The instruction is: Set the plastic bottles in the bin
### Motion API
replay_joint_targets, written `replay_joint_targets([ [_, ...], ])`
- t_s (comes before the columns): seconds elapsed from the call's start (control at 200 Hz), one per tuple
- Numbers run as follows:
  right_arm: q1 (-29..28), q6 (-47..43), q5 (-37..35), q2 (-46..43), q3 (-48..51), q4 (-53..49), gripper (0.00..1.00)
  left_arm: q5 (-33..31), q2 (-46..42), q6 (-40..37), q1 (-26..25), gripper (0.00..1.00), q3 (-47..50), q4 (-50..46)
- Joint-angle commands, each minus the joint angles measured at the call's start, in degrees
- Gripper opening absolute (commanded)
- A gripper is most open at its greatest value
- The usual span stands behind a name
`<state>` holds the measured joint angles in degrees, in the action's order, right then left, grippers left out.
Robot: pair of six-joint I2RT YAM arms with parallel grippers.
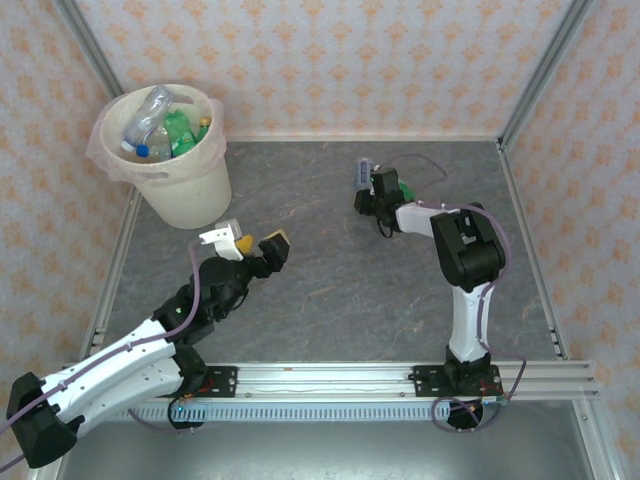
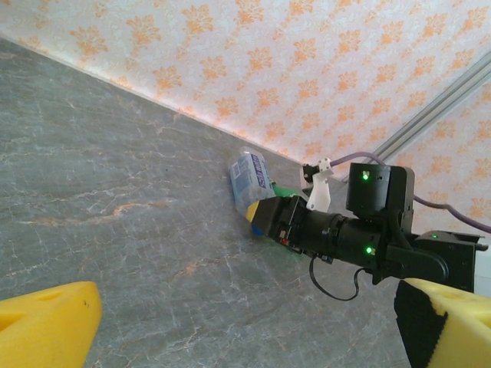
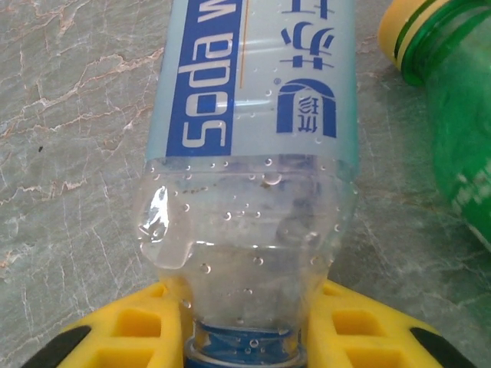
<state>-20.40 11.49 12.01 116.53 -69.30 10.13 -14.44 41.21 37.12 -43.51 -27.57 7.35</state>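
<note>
Item: clear soda-water bottle (image 3: 253, 153), blue label; lay on table (image 1: 330, 300), rear centre, neck pinched by right gripper (image 3: 245, 341). Adjacent: green bottle (image 3: 453, 115), loose. Left gripper (image 1: 250, 243) spread, empty. Step: pickup. Next probably required: lift, carry to bin (image 1: 185, 195), far left.

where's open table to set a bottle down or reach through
Widest bare table lies mid-front, between the left arm and right arm. Also free: the back strip between bin and the clear bottle. Crowded around that bottle and the green bottle, and inside the bin.
</note>
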Motion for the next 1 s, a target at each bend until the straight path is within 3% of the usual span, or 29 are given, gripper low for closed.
replay_joint_targets([
  [0.0, -0.18, -0.1, -0.47, -5.13, 3.41, 2.1, 0.23, -1.48, -0.94, 1.43, -0.18, 0.99, 1.1, 2.32],
  [0.335, -7.42, -2.3, -2.97, -19.46, 13.91, 6.71, 0.23, 1.67, 0.23, 5.24, 0.94, 0.99, 1.34, 4.61],
  [0.641, -19.22, -8.9, -3.38, -34.23, 24.89, 14.72, 0.23, 12.99, 5.81, 9.43, 6.37, 0.96, -0.8, 8.55],
  [0.996, -29.4, -13.24, -3.1, -45.59, 35.41, 20.29, 0.23, 25.68, 13.18, 8.09, 10.87, 0.94, -8.38, 9.39],
])
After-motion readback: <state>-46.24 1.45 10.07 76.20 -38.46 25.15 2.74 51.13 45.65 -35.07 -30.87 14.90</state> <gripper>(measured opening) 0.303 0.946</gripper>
